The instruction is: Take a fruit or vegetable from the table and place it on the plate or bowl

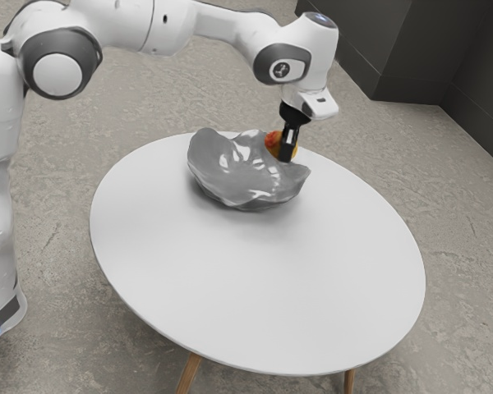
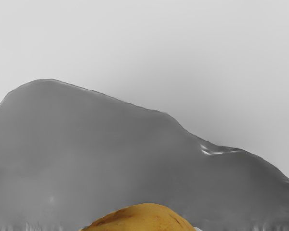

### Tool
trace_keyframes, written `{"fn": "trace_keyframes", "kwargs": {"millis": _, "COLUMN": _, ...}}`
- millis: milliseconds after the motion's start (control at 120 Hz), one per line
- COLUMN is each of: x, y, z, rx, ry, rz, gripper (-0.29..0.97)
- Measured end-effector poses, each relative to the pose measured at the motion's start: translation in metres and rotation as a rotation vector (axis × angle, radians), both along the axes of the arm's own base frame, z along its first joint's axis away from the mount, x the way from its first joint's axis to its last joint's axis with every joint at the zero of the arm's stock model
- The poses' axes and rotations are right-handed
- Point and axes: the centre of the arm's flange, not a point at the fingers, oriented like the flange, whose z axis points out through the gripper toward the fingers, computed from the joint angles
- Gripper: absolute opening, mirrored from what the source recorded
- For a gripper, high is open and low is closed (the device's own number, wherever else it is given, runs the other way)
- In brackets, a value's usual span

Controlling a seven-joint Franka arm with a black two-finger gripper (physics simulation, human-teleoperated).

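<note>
A grey wavy-rimmed bowl (image 1: 245, 170) sits on the far part of the round white table (image 1: 255, 287). Over its far right part, my black gripper (image 1: 285, 148) reaches down, its fingers closed around an orange-yellow fruit (image 1: 275, 141). In the wrist view the same fruit (image 2: 143, 219) bulges up just under my hand, with the bowl's grey inside right beyond it. Fruit and fingers stand low against the bowl's rim, and the fruit is held over the bowl, not on the table.
The table stands on wooden legs (image 1: 188, 375) over a mottled grey floor. Dark cabinets (image 1: 411, 49) line the far right. The arm's white base (image 1: 0, 197) rises at the exterior view's left. White tabletop (image 2: 183, 53) stretches beyond the bowl.
</note>
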Motion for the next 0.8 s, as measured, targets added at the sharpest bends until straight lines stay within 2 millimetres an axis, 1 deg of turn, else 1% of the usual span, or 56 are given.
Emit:
{"fn": "trace_keyframes", "kwargs": {"millis": 75, "x": -0.007, "y": 0.012, "z": 0.002, "rx": 0.013, "ry": 0.027, "rz": 0.013, "gripper": 0.14}}
{"fn": "trace_keyframes", "kwargs": {"millis": 150, "x": -0.011, "y": 0.017, "z": 0.001, "rx": 0.018, "ry": 0.055, "rz": 0.017, "gripper": 0.35}}
{"fn": "trace_keyframes", "kwargs": {"millis": 192, "x": -0.013, "y": 0.018, "z": 0.001, "rx": 0.019, "ry": 0.066, "rz": 0.015, "gripper": 0.43}}
{"fn": "trace_keyframes", "kwargs": {"millis": 250, "x": -0.014, "y": 0.017, "z": 0.000, "rx": 0.020, "ry": 0.078, "rz": 0.010, "gripper": 0.52}}
{"fn": "trace_keyframes", "kwargs": {"millis": 325, "x": -0.015, "y": 0.016, "z": 0.000, "rx": 0.021, "ry": 0.087, "rz": 0.006, "gripper": 0.58}}
{"fn": "trace_keyframes", "kwargs": {"millis": 450, "x": -0.016, "y": 0.016, "z": 0.000, "rx": 0.021, "ry": 0.096, "rz": 0.001, "gripper": 0.64}}
{"fn": "trace_keyframes", "kwargs": {"millis": 633, "x": -0.016, "y": 0.014, "z": 0.001, "rx": 0.022, "ry": 0.099, "rz": -0.011, "gripper": 0.67}}
{"fn": "trace_keyframes", "kwargs": {"millis": 700, "x": -0.014, "y": 0.014, "z": 0.009, "rx": 0.011, "ry": 0.085, "rz": -0.009, "gripper": 0.67}}
{"fn": "trace_keyframes", "kwargs": {"millis": 800, "x": -0.014, "y": 0.012, "z": 0.012, "rx": -0.025, "ry": 0.076, "rz": -0.001, "gripper": 0.68}}
